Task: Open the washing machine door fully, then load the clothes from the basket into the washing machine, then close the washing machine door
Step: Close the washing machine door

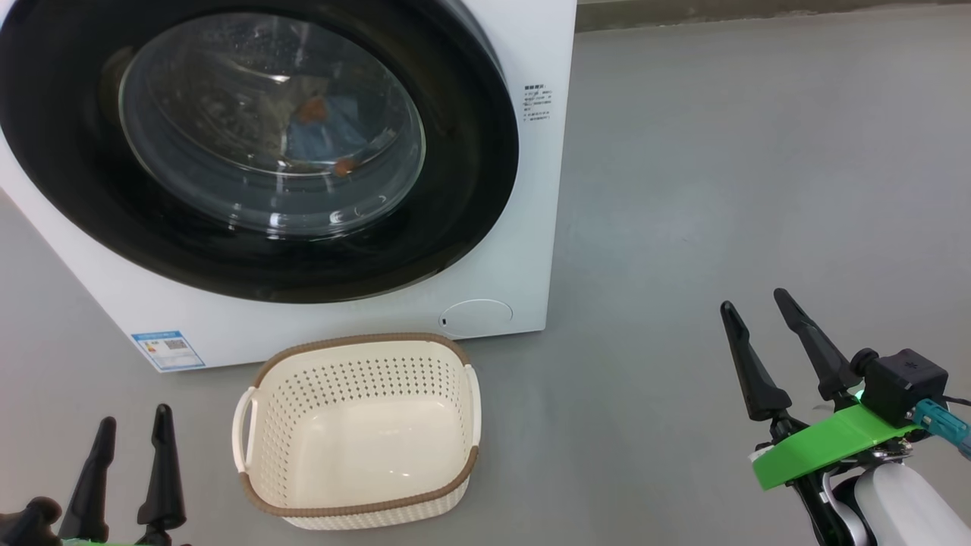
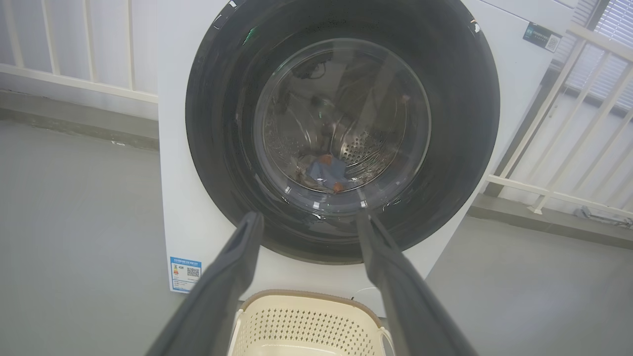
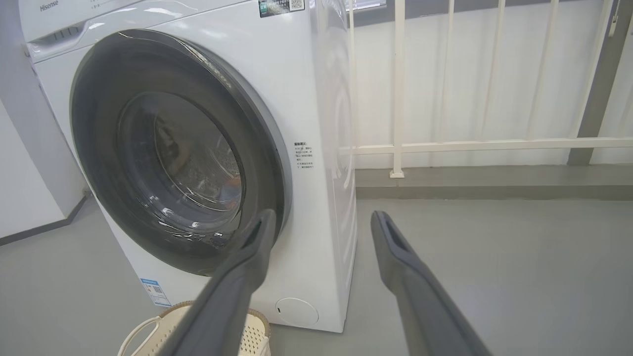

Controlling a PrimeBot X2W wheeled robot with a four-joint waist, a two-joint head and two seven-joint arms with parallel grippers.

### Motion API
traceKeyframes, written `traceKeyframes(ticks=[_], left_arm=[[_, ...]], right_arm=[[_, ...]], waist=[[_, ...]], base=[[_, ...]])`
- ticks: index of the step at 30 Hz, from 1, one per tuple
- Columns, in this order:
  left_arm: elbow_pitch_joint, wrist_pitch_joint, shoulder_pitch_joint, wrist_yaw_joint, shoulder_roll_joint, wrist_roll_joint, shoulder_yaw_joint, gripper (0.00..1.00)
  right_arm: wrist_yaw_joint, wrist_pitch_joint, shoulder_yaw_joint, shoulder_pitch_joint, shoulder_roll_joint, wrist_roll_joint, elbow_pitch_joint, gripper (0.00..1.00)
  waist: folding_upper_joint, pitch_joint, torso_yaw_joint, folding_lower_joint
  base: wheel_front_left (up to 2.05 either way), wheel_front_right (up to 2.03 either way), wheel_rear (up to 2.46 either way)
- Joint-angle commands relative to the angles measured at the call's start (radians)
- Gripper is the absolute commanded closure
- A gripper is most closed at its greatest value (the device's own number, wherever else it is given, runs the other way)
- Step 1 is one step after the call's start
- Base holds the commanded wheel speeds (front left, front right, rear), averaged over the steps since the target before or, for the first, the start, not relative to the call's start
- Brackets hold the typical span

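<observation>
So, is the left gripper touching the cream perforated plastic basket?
Apart. In the head view, grey floor separates the open dark fingers of the left gripper from the white handle of the cream perforated plastic basket.

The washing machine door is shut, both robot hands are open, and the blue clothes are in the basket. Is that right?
Nearly. The basket is empty: the head view shows the blue clothes inside the washing machine, behind the glass of the shut washing machine door. The left gripper and right gripper are open, fingers apart.

Smooth grey floor, white railing above a raised grey kerb, window blinds beyond
</observation>
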Motion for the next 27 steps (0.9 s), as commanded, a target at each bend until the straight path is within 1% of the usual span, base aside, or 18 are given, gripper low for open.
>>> traceKeyframes(ticks=[1,9,27], left_arm=[[-0.03,-0.006,-0.023,0.0,0.029,0.001,0.031,0.0],[-0.025,-0.006,-0.025,0.0,0.035,-0.008,0.014,0.0],[-0.024,-0.006,-0.019,0.0,0.037,-0.018,0.0,0.0]], right_arm=[[-0.002,-0.005,0.01,-0.002,-0.008,-0.007,-0.027,0.0],[-0.002,-0.005,0.013,-0.003,-0.002,-0.016,-0.019,0.0],[-0.002,-0.005,0.023,0.0,-0.012,-0.013,-0.008,0.0]], waist=[[0.0,0.003,0.002,0.0],[0.0,0.001,0.006,0.0],[0.0,-0.013,0.013,0.0]], base=[[0.0,0.0,0.0],[0.0,0.0,0.0],[0.0,0.0,0.0]])
